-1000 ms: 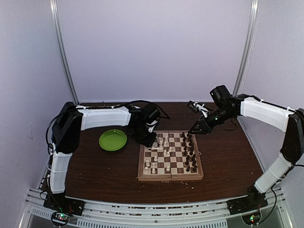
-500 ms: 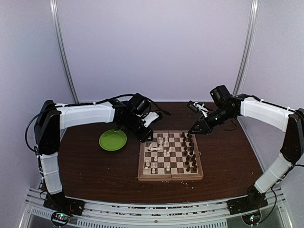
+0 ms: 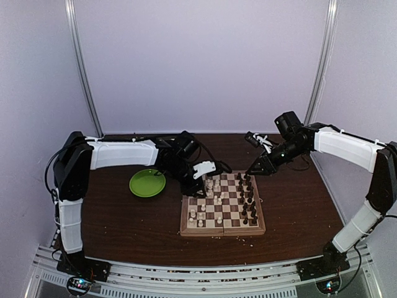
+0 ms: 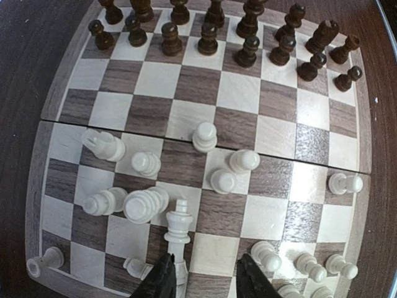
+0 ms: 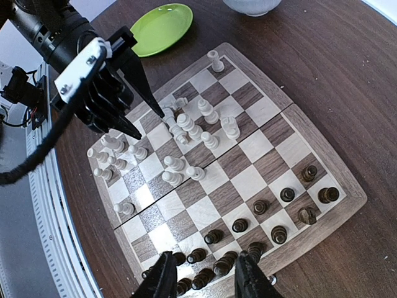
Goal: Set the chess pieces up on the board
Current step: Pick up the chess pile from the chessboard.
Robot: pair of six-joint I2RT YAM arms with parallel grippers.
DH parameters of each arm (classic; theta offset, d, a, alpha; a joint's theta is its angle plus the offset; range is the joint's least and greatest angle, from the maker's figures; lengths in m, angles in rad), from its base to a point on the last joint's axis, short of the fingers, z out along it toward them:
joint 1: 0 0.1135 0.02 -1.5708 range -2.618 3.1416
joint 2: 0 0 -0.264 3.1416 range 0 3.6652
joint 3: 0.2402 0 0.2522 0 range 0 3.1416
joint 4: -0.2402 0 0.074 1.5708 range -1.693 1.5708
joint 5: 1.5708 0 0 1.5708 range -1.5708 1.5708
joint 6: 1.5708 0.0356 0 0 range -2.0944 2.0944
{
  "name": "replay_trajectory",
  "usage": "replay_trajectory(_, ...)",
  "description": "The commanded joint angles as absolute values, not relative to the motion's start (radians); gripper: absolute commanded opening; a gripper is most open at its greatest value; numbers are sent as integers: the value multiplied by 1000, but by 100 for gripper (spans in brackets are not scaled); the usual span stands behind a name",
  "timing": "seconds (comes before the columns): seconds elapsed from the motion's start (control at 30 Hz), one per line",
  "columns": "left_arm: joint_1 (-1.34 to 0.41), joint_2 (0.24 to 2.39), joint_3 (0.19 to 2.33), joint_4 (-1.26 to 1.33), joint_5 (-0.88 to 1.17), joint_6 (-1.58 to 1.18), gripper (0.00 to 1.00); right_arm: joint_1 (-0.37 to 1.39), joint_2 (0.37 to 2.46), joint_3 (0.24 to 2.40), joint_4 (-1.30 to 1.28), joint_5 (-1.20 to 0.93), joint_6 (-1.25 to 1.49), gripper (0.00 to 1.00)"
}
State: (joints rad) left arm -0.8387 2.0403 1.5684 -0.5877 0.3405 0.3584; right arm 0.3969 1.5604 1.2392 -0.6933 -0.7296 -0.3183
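The board (image 3: 222, 231) lies in the middle of the table, cream-white chess pieces (image 3: 211, 186) scattered over its left half and dark pieces (image 3: 248, 198) lined along its right side. My left gripper (image 3: 197, 192) hangs low over the board's far-left part. In the left wrist view its jaws (image 4: 206, 279) stand open, and a tall white piece (image 4: 178, 233) lies flat with its base beside the left finger, not clamped. My right gripper (image 3: 253, 169) hovers open above the board's far-right corner, over the dark rows (image 5: 214, 254), holding nothing (image 5: 205, 279).
A round green plate (image 3: 147, 182) sits left of the board, close by the left arm. A white bowl (image 5: 251, 5) shows at the top edge of the right wrist view. Several white pieces (image 4: 146, 205) lie tipped over on the board. Walls enclose the table's back and sides.
The left gripper drew back toward the plate, then came forward and down over the board's left part with its jaws open. The right arm has not moved.
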Motion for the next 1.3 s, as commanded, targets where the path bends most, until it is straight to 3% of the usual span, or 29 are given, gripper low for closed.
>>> replay_trajectory(0.0,-833,2075,1566,-582,355,427,34,390,1563,1262,-701,-740,-324,32)
replay_trajectory(0.47,-831,2132,1585,-578,261,449,31,391,1586,1263,-702,-738,-323,32)
replay_trajectory(0.7,-830,2048,1563,-587,296,474,30,391,1589,1266,-703,-740,-323,32)
replay_trajectory(1.03,-818,2031,1572,-557,256,516,39,391,1588,1267,-708,-745,-324,32)
replay_trajectory(1.27,-816,2096,1620,-595,247,539,34,391,1590,1267,-707,-744,-325,32)
